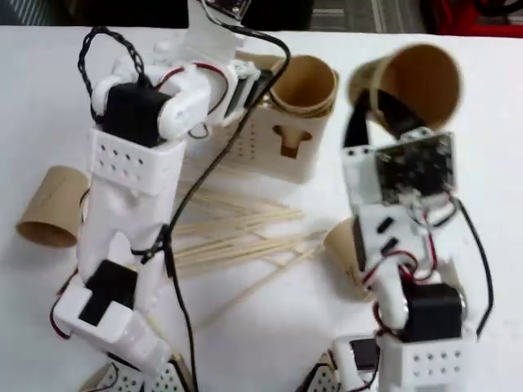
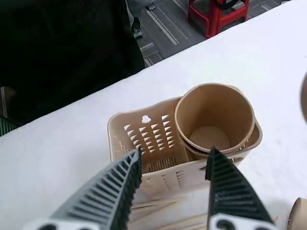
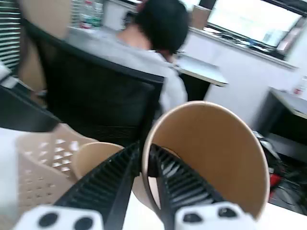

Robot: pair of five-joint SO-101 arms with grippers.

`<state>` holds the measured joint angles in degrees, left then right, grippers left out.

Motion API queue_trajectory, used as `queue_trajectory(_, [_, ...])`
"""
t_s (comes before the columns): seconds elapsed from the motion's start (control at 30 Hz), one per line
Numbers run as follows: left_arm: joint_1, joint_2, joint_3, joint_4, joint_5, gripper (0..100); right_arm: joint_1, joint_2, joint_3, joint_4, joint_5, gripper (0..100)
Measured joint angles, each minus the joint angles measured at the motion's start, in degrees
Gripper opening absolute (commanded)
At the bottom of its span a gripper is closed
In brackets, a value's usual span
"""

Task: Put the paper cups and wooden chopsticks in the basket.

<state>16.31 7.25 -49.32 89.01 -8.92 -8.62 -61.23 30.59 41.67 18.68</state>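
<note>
Right gripper [image 3: 145,154] clamps a cup [image 3: 211,158] near the basket [image 2: 144,136] holding a second cup [image 2: 211,136]; left gripper [image 2: 172,160] hangs released, its arm apparently covering some chopsticks [image 1: 245,233].

The white table [image 1: 490,147] carries a beige perforated basket [image 1: 282,155], which stands toward the far edge, about midway across. Nearer the middle, a loose spread of wooden chopsticks [image 1: 237,237] lies flat just in front of the basket, the sticks crossing one another. A tipped paper cup [image 1: 53,208] lies on its side close to the left edge. A second tipped cup [image 1: 347,253] lies right of the chopsticks, touching their ends. The arm bases [image 1: 135,380] sit at the near edge.
</note>
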Motion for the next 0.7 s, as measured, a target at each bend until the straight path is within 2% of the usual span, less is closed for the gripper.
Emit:
queue_trajectory(0.27, [-5.3,-3.4,0.0,3.8,5.2,22,-1.6,17.9,-11.6,-0.2,0.0,1.9])
queue_trajectory(0.47, [-9.2,-4.7,0.0,8.4,5.8,22,-1.8,30.5,-22.2,0.0,0.0,1.9])
queue_trajectory(0.7, [-13.1,-4.7,-0.3,9.8,8.1,23,-6.9,38.6,-30.3,4.8,0.0,1.9])
